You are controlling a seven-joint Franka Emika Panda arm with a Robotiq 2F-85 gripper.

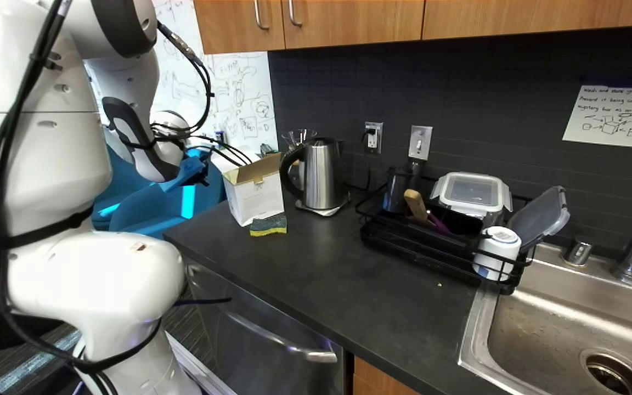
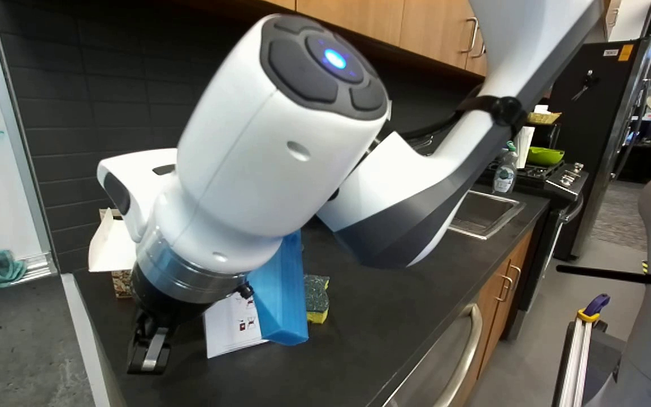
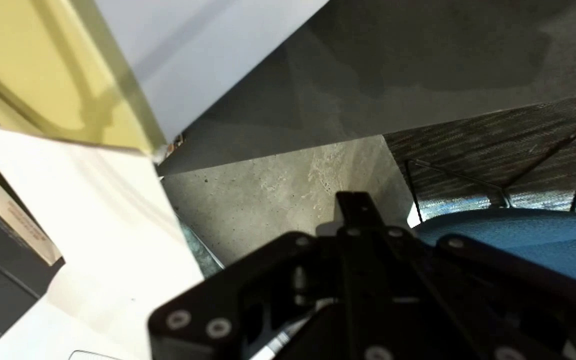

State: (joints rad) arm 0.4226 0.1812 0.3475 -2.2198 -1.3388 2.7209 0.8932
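Note:
My gripper (image 3: 352, 195) is shut, its black fingertips together with nothing seen between them. In an exterior view the gripper (image 2: 148, 362) points down past the counter's end, close to an open white box. That box (image 1: 254, 200) stands on the counter with its brown flap raised. In the wrist view the box's yellowish inside (image 3: 43, 60) and a pale flap (image 3: 118, 215) lie to the left of the fingers, apart from them. A blue bracket (image 2: 283, 294) sits on the wrist. Against the box's foot rests a green and yellow sponge (image 1: 268, 225).
A steel kettle (image 1: 320, 175) stands beside the box. Farther along the dark counter (image 1: 316, 274) are a black dish rack (image 1: 415, 247) with containers and a white mug (image 1: 497, 252), then a sink (image 1: 546, 329). A blue chair (image 3: 518, 235) stands beyond the counter's end.

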